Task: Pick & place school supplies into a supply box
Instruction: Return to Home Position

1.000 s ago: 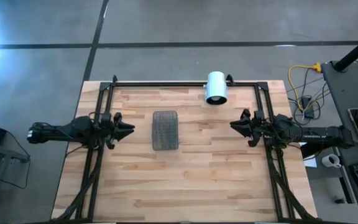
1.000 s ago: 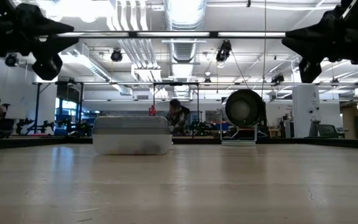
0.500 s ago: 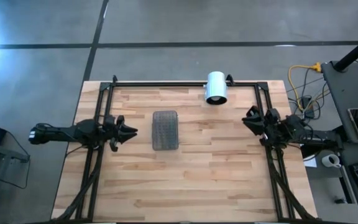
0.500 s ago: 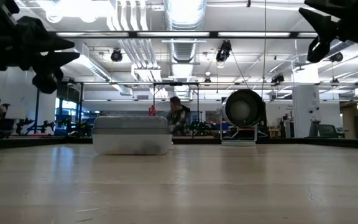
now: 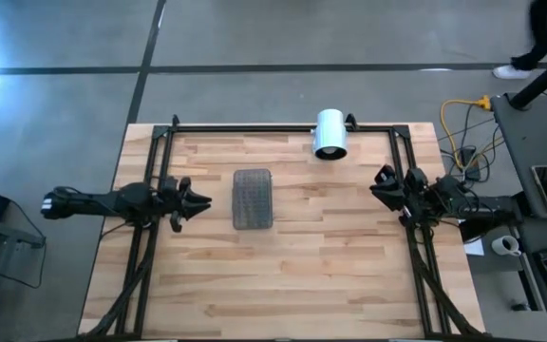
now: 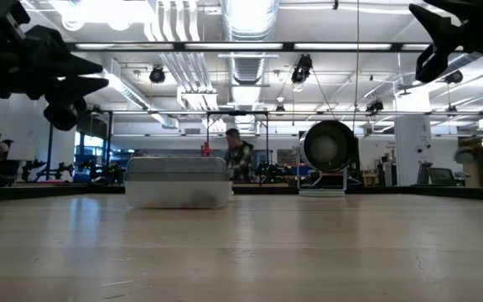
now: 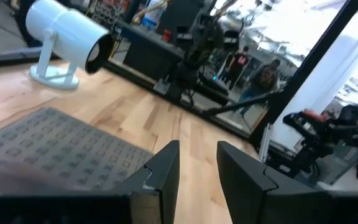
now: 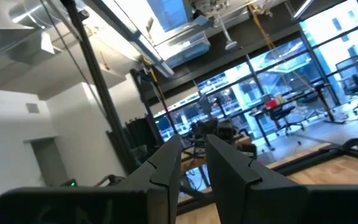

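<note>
The supply box [image 5: 252, 199] is a flat grey translucent case with a dotted lid. It lies closed and flat on the wooden table, left of centre, and also shows in the low view [image 6: 179, 182] and the left wrist view [image 7: 55, 149]. No pens, pencils or scissors show on the table. My left gripper [image 5: 202, 201] hovers above the table just left of the box, slightly open and pointing at it [image 7: 197, 155]. My right gripper [image 5: 379, 182] is slightly open and raised near the table's right side, tipped upward [image 8: 193, 146].
A white cylinder on a stand [image 5: 330, 133] sits at the far edge, right of the box, its open end facing the table [image 6: 327, 147]. A black frame rail [image 5: 254, 126] runs along the far edge. People stand in the room beyond [image 6: 237, 155].
My right gripper has drawn back toward the table's right edge, risen and tipped upward. My left gripper has moved down a little. The supply box has stayed where it was.
</note>
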Robot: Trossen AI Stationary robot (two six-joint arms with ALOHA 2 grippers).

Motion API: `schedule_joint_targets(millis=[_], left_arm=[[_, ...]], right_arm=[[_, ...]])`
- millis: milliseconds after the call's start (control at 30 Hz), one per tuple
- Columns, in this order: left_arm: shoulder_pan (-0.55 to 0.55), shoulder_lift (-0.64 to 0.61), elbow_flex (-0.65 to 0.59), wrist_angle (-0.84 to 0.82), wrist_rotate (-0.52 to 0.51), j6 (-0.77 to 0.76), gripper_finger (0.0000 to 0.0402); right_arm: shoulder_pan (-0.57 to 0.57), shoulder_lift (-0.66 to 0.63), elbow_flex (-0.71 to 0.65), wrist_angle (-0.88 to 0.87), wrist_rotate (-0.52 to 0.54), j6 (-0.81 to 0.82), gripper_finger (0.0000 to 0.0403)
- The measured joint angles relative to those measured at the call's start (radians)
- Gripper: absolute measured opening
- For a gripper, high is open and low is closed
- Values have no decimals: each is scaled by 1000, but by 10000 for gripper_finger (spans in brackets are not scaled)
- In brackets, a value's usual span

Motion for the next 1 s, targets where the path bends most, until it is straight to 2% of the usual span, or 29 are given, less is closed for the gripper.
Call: schedule_joint_targets(millis=[1000], left_arm=[[0,280,0,-1,0,0,92]], right_arm=[[16,4,0,0,1,0,68]])
